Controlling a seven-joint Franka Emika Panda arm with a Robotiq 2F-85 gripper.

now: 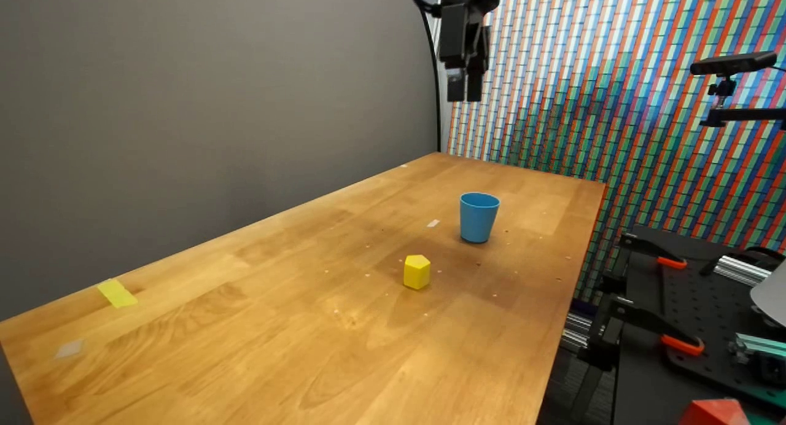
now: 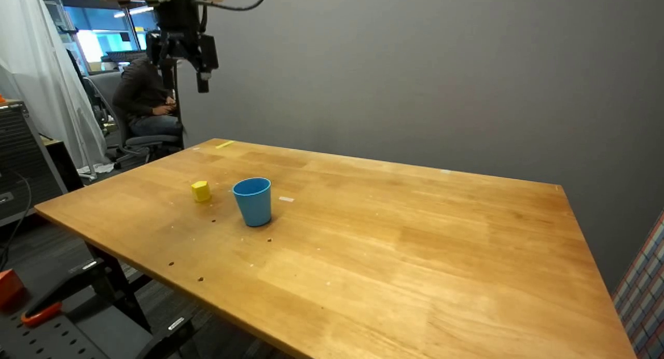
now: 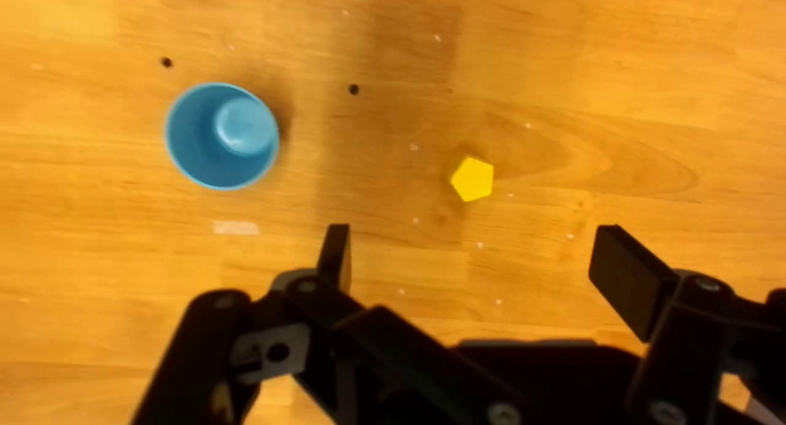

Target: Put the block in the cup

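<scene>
The block [image 1: 417,272] is presenting bright yellow in all views, its top face appearing lighter than its sides in both exterior views. The cup [image 1: 478,220] is displaying solid blue (the wrist view is rendering its inner base paler than its inner sides). The gripper [image 3: 471,253] is showing black with grey details. The tabletop [image 1: 245,351] is exhibiting honey-brown wood grain in lighter and darker bands. The wall [image 1: 184,105] is showing plain grey. The backdrop [image 1: 614,124] is carrying repeating stripes in red-orange, white, green and blue, crossed by thin dark lines. The tape strip [image 1: 117,293] is appearing yellow. Two clamps [image 1: 645,319] are pairing black with orange.
</scene>
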